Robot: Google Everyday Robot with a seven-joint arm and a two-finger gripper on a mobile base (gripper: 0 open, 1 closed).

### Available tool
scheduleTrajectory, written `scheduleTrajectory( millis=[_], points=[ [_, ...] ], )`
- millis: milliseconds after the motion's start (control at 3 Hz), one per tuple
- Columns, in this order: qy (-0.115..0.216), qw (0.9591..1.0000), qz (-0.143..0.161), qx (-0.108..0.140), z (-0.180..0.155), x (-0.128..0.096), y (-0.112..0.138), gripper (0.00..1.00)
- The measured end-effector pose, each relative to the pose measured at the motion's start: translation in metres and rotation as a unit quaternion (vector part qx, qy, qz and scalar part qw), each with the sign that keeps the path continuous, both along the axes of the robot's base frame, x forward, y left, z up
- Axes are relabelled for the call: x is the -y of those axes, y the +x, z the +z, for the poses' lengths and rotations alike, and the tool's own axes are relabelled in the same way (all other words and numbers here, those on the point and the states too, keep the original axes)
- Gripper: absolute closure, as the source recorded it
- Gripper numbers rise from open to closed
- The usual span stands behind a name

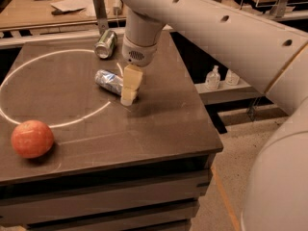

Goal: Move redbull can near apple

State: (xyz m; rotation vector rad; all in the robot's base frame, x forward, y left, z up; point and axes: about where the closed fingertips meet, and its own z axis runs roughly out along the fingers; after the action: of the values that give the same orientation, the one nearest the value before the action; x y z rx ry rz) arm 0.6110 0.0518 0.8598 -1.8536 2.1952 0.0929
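1. The apple (32, 138) sits near the front-left corner of the dark table (163, 134), just outside a white ring line (29, 66) marked on the top.
2. A green can (106, 44) with a silver top lies on its side close to the back edge, about midway along it.
3. The redbull can (109, 81) lies on its side near the middle of the table, nearer the back edge than the front. It lies across the ring line and well apart from the apple.
4. The gripper (128, 99) points down at the redbull can's right end, its tip low over the tabletop. It is around the can, starting to close. The claw is wide open; whether it touches the can cannot be told.
5. The white arm (216, 28) reaches in over the back-right corner.
6. Two small clear bottles (213, 77) stand on a lower ledge past the right edge.
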Motion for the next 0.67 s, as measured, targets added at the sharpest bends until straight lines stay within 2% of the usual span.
scheduleTrajectory(
  millis=[333,667],
  points=[
    [0.005,0.9999,-0.002,-0.016,-0.005,-0.015,-0.003,0.18],
    [-0.005,0.9993,-0.01,-0.036,-0.016,-0.022,-0.007,0.56]
  ],
)
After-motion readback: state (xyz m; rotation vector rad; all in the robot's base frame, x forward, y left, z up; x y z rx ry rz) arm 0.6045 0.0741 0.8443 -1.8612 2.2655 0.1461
